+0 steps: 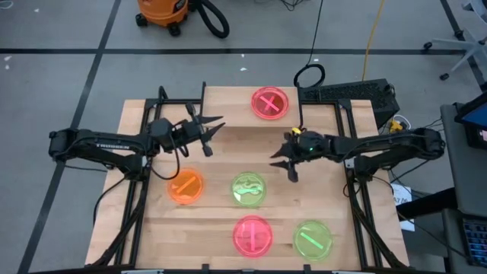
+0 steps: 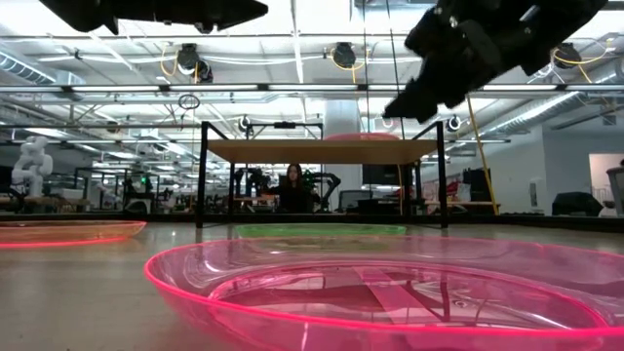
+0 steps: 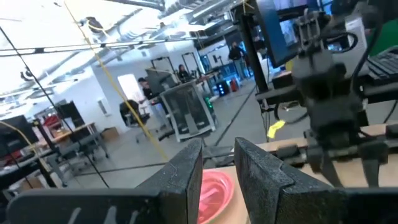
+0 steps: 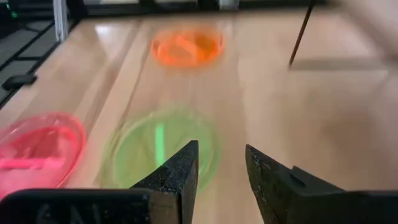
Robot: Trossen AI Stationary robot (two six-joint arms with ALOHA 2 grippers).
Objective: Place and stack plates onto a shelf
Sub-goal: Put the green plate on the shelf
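the wooden table (image 1: 228, 228) is my ground, and the shelf (image 1: 251, 114) sits along its far edge, its board raised on thin black legs. two stacked pink-red plates (image 1: 269, 103) already lie on the shelf, toward its right end, leaving the board's left stretch bare. four more plates are on the tabletop: an orange plate (image 1: 185, 187) on the left, a green plate (image 1: 248, 189) at the centre, a third pink plate (image 1: 252, 234) close to the near edge, and a second green plate (image 1: 312, 240) near the front right corner. they lie apart from one another, none touching.

my left gripper (image 1: 211, 133) hangs above the bare wood by the shelf's left part, fingers apart with a gap between them and nothing held. my right gripper (image 1: 283, 164) hovers over open table between the shelf and the central green plate, fingers likewise spread and empty. the strip of table between my two grippers holds no plates.
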